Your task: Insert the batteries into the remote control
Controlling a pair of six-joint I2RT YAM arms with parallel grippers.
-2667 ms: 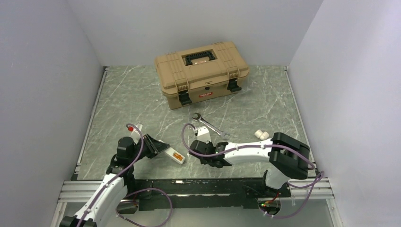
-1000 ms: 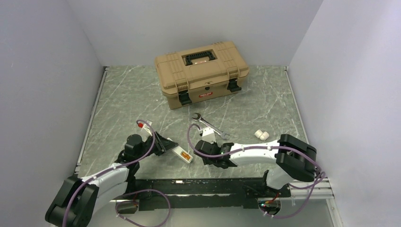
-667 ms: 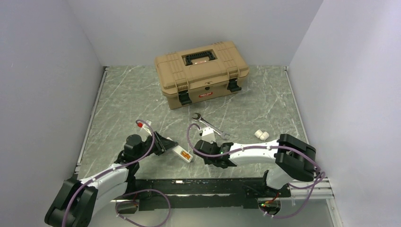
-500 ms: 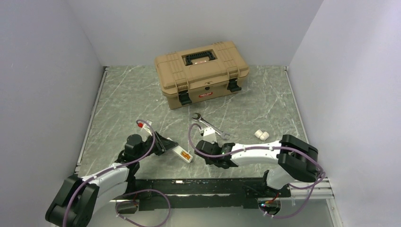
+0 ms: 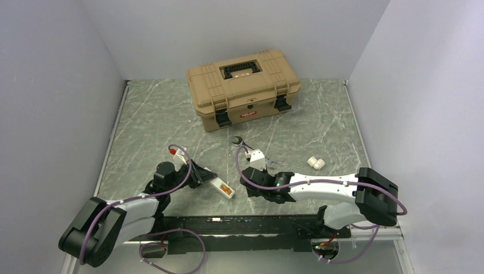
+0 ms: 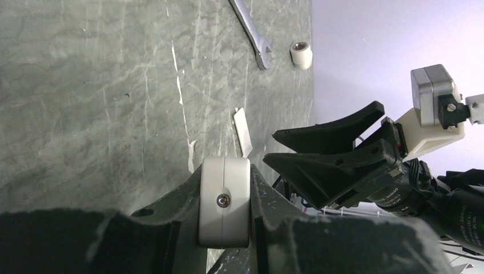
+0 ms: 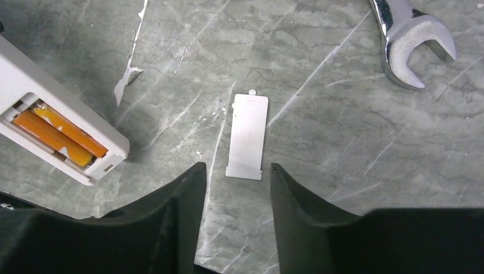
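No writing can be read anywhere. The red label (image 5: 246, 113) on the front of the far tan toolbox (image 5: 243, 88) is too small to make out.

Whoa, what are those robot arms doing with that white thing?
The left claw is shut on one end of the remote control. The remote's back is open, and two orange batteries seem to sit inside. The right claw hangs open just above the little battery cover, which lies flat on the table near the wrench.
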